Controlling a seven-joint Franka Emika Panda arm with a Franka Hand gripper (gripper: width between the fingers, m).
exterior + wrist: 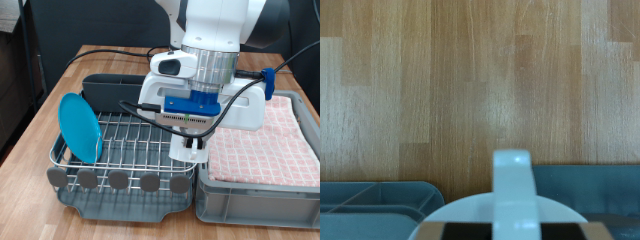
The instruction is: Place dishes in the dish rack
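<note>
The bright-blue plate stands on edge in the left side of the silver wire dish rack. My gripper hangs over the rack's right side and is shut on the white mug. In the wrist view the mug's rim and handle fill the space at my gripper, with the rack's dark tray and wooden table beyond. The wooden spoon is out of view.
A dark grey cutlery holder sits at the back of the rack. A grey bin with a pink checked cloth stands right beside the rack on the exterior view's right. Cables run across the wooden table behind.
</note>
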